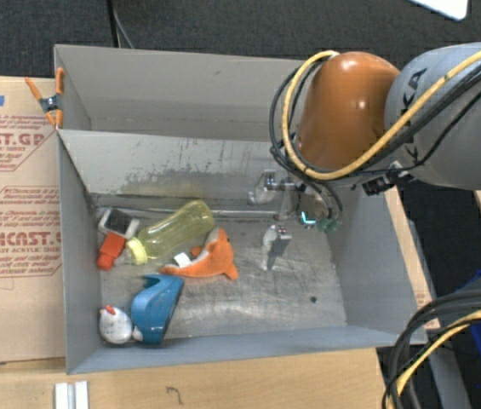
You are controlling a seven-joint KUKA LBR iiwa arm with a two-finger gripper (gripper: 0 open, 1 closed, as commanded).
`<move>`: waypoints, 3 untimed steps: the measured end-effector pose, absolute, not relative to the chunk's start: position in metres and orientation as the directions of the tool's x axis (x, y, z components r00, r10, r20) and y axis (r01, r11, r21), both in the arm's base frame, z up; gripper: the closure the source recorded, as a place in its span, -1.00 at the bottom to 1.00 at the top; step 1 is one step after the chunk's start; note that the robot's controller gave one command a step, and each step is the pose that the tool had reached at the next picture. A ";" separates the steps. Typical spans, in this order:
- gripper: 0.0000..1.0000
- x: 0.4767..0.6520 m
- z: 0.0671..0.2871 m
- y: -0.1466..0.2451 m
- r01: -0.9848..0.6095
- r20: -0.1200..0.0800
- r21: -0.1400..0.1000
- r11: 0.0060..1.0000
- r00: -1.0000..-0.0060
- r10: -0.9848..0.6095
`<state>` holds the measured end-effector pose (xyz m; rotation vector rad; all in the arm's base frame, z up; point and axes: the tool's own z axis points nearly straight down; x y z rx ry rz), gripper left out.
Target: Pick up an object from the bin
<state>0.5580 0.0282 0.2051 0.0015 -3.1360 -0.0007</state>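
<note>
Bottle (172,231) behind fish toy (208,263), left in bin (180,83), pincer (276,247) to their right

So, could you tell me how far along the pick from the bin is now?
Nothing looks done yet: the yellow bottle, orange piece and blue piece all lie on the floor of the bin, to the left. In hand: the gripper is low inside the bin, over bare floor just right of the orange piece. Left: getting round one thing and lifting it out.

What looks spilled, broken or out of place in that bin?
Nothing looks spilled or broken. The yellow bottle lies on its side beside an orange toy at the left of the bin; the gripper hangs over bare floor.
</note>
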 end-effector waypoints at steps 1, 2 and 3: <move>-1.00 0.560 0.209 0.028 0.000 -0.002 0.001 1.000 -1.000 0.000; -1.00 0.571 0.189 0.048 0.082 -0.008 0.000 0.997 -0.997 0.082; -1.00 0.570 0.135 0.071 0.060 -0.003 0.001 0.998 -0.998 0.060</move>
